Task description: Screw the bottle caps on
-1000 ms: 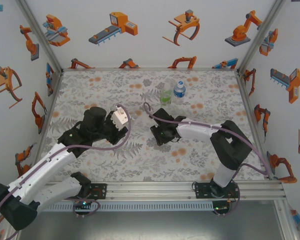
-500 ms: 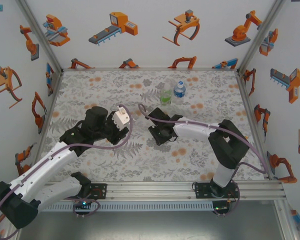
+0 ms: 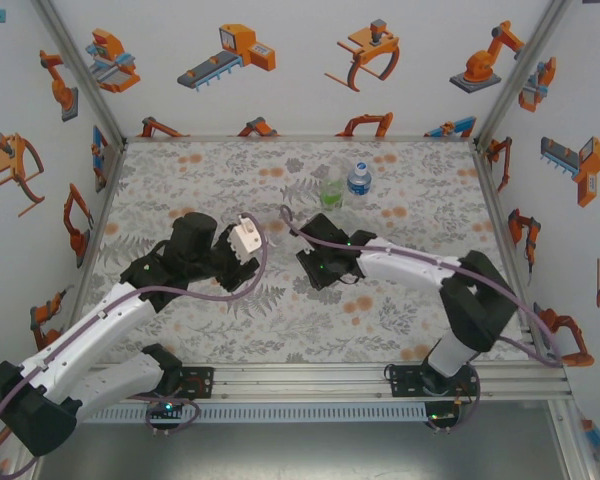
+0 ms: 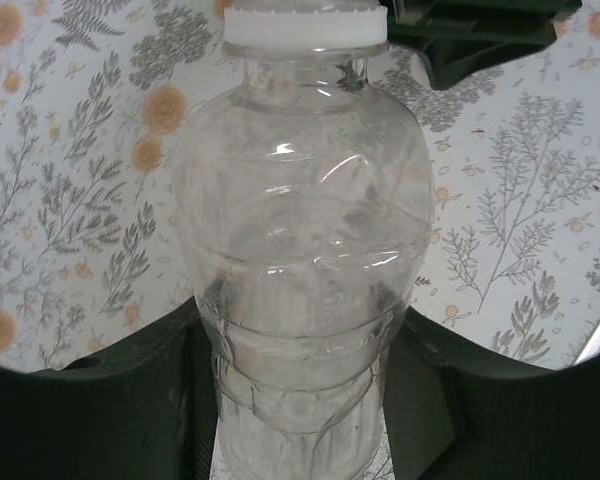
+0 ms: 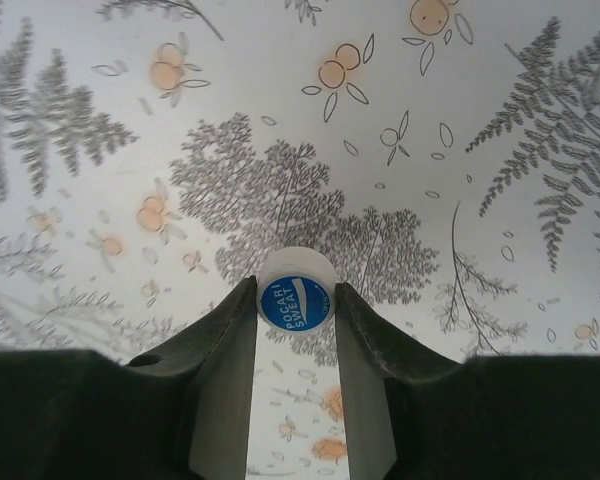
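Note:
My left gripper (image 4: 300, 345) is shut on the body of the colourless bottle (image 4: 300, 210), which runs away from the camera. A white collar (image 4: 305, 22) sits at the bottle's mouth, at the view's top edge; I cannot tell whether it is a cap. My right gripper (image 5: 295, 285) is shut on a white bottle cap (image 5: 295, 300) with a blue printed top facing the camera, held above the mat. From above, the right gripper (image 3: 315, 266) faces the left gripper (image 3: 250, 262) at mid-table. The green-tinted bottle (image 3: 331, 191) and the blue-labelled bottle (image 3: 358, 181) stand upright at the back.
The floral mat (image 3: 180, 170) covers the whole table inside white walls with robot pictures. The right arm's purple cable (image 3: 295, 222) loops above its wrist. The dark right gripper (image 4: 470, 40) shows just beyond the bottle's mouth in the left wrist view.
The right arm's elbow has swung out to the right while its gripper stayed close to the bottle's mouth. The left gripper with the bottle has hardly moved.

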